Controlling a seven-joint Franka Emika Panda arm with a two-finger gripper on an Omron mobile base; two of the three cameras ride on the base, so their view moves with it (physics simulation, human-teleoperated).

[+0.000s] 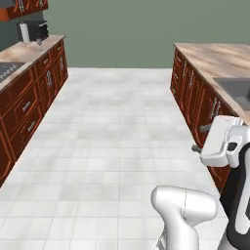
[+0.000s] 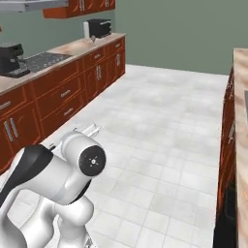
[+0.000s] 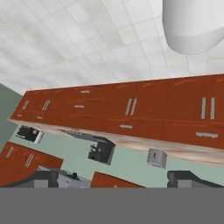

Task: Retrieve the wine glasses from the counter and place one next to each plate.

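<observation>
Nothing done yet, by my read: gripper [image 3: 116, 178] is empty, fingertips [image 3: 43, 178] spread wide with nothing between them, hanging over open floor mid-aisle, well apart from both counter runs. The task's thing: one wine glass [image 1: 39, 44] that you can make out, standing upright on the far end of the left-hand counter [image 1: 29, 52], just in front of the paper towel roll [image 1: 23, 32] and the black toaster [image 1: 37, 30]. It's too small to tell whether a second glass stands beside or behind it. Where the plates sit I cannot tell, so call both placements open. Left to do, as I judge it: drive to that far counter end, pick a glass, carry it to a plate, then repeat for the second. Counts: glasses, one certain; counter runs, two, the left one and the right-hand counter [image 1: 215, 57] with one sink [image 1: 237, 90]; one cooktop [image 2: 41, 60]; one coffee machine [image 2: 10, 58]; one toaster; one towel roll.
</observation>
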